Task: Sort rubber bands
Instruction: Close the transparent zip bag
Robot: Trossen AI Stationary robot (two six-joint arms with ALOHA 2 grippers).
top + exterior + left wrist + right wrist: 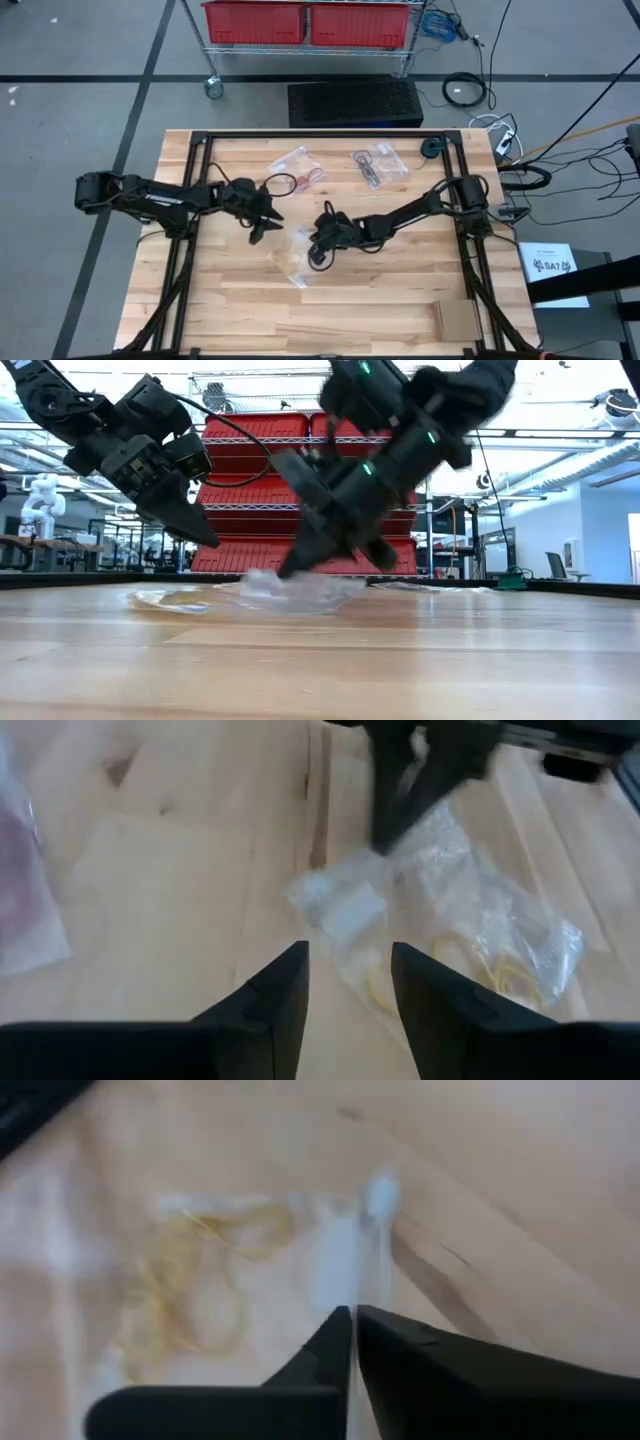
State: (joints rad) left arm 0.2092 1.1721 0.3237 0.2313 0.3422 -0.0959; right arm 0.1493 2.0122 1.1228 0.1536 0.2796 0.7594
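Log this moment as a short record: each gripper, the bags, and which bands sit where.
left gripper: open, raised above the table, holding nothing
right gripper: shut on the edge of the near bag
near bag: clear plastic, holds yellow-tan bands
far bags: one with red bands, one with black bands
table: wooden top

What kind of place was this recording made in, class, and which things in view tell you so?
Probably a robotics lab or workshop: a wire rack with red storage bins, loose cables on the grey floor, and a wooden worktable carrying two robot arms.
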